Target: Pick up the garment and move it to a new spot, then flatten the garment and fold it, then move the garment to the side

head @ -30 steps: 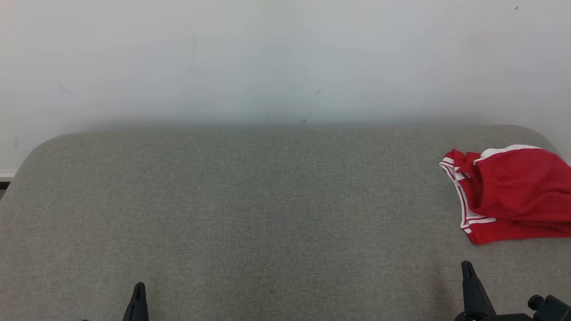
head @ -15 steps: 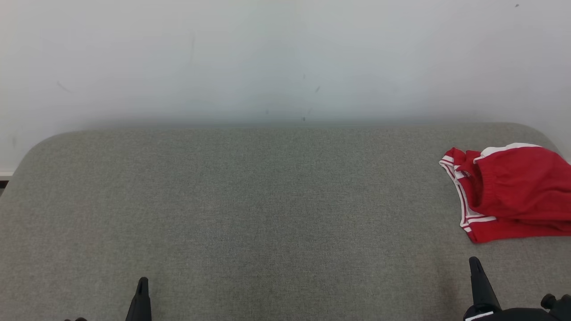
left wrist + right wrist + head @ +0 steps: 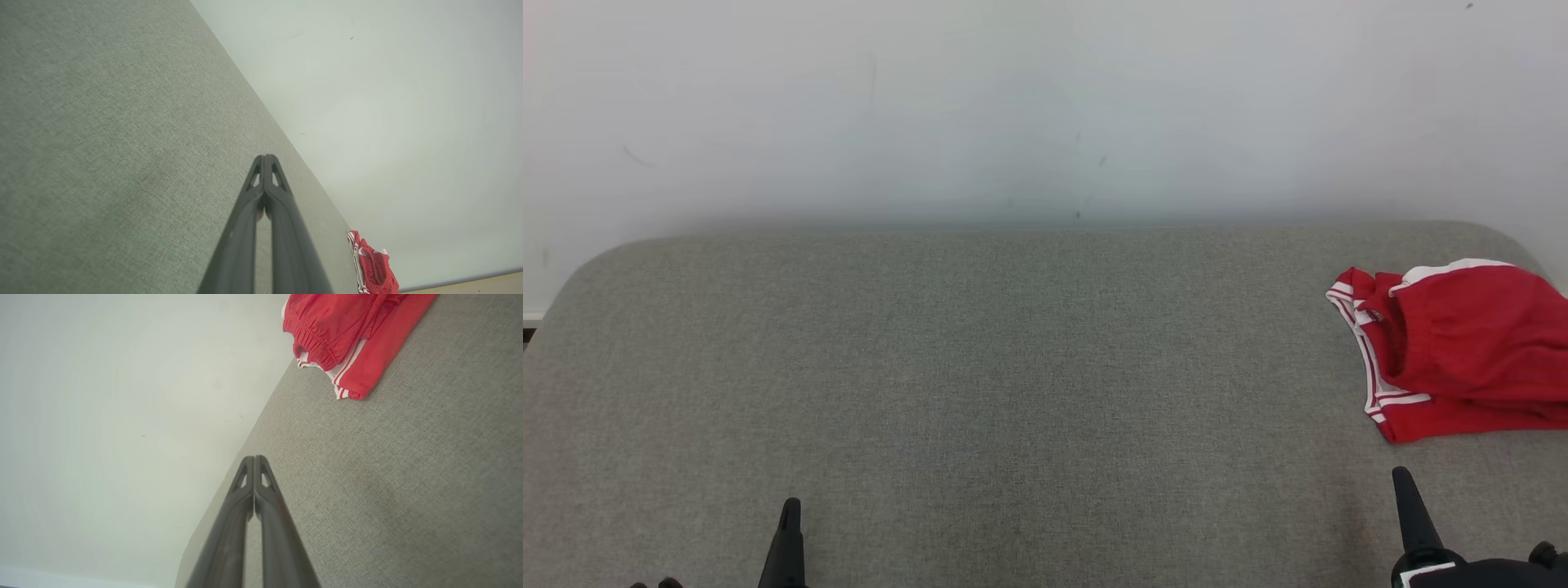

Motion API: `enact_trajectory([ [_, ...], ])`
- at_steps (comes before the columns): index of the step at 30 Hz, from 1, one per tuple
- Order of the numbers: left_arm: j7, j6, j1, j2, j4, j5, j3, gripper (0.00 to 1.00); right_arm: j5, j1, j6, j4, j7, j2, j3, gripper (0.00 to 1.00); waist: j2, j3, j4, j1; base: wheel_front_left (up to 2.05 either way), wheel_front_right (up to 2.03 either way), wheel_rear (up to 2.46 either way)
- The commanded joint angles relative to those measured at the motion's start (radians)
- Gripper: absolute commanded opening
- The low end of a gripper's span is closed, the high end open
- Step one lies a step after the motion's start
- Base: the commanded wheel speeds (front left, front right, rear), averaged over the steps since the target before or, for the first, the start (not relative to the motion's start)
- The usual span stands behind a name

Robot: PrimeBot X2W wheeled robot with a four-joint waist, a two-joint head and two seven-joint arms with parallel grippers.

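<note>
the right gripper (image 3: 1402,475) has slid rightward nearer the garment (image 3: 1462,351), and the left gripper (image 3: 791,505) edged forward slightly.

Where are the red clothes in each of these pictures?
Head view: red garment far right, about halfway down, on the grey surface.
Left wrist view: red garment small, at the bottom right.
Right wrist view: red garment at the top, right of centre.
Shared landmark: the grey surface's edge against the white wall, close to the red garment.
</note>
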Motion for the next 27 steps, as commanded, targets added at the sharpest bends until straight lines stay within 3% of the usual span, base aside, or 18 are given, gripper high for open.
enact_trajectory([
  [1,0.005,-0.006,-0.024,-0.002,-0.01,-0.026,0.004,0.0,0.028,-0.023,0.001,-0.011,0.01,-0.008,-0.007,0.0,-0.0001,0.001,0.0,0.0,0.0,0.0,0.0],
  [27,0.046,-0.031,-0.047,-0.025,-0.011,-0.262,0.012,0.0,0.267,-0.035,0.001,-0.022,0.092,-0.007,-0.058,0.0,-0.0001,0.011,-0.004,0.0,0.0,0.0,0.0],
])
